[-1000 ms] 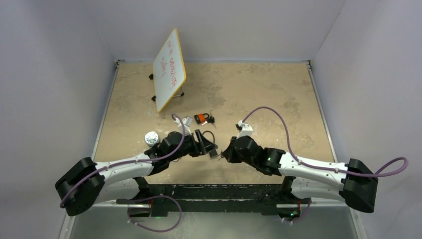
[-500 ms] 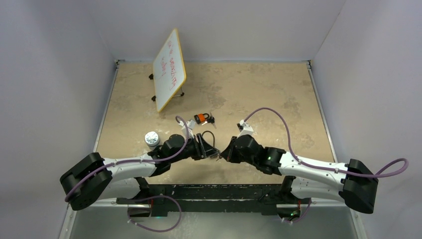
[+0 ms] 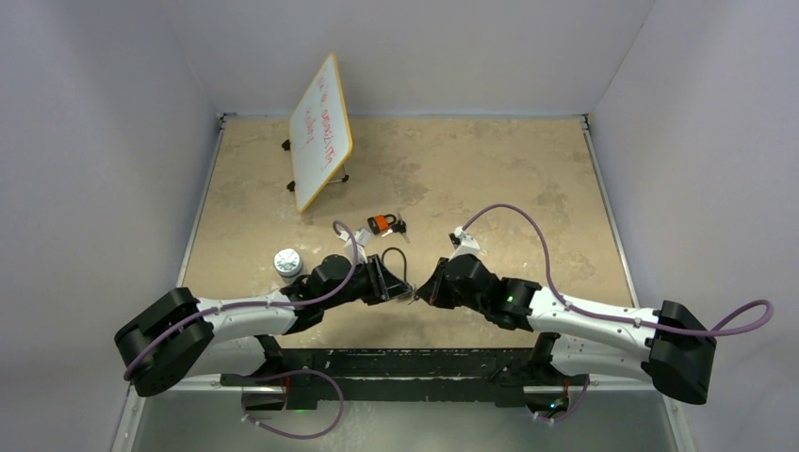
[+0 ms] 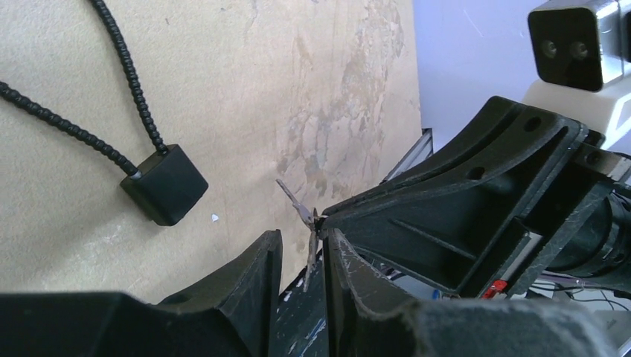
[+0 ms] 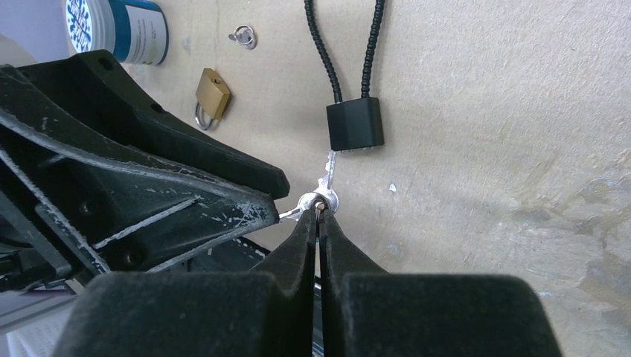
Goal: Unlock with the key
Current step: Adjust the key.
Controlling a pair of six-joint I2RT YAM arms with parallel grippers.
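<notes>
Two small silver keys on a ring [image 5: 321, 199] hang between the arms just above the table; in the top view they [image 3: 411, 296] are a tiny glint. My right gripper [image 5: 318, 216] is shut on the ring, seen from above too [image 3: 421, 292]. One key points at the black cable lock [image 5: 356, 126]; the other hangs between my left gripper's fingers. My left gripper [image 4: 303, 239] is open with a narrow gap, that key's blade [image 4: 309, 256] close to its right finger. The black lock body [image 4: 164, 184] lies on the table to the left, its beaded cable looping away [image 3: 396, 256].
A brass padlock [image 5: 210, 93] and a small loose ring [image 5: 243, 33] lie behind the left gripper. A white and blue canister [image 3: 285, 263] stands left. An orange padlock with keys [image 3: 382, 223] lies mid-table. A tilted whiteboard [image 3: 320, 132] stands at the back left.
My left gripper has partly closed beside the right gripper and straddles one hanging key. The right gripper has kept its hold and barely moved.
</notes>
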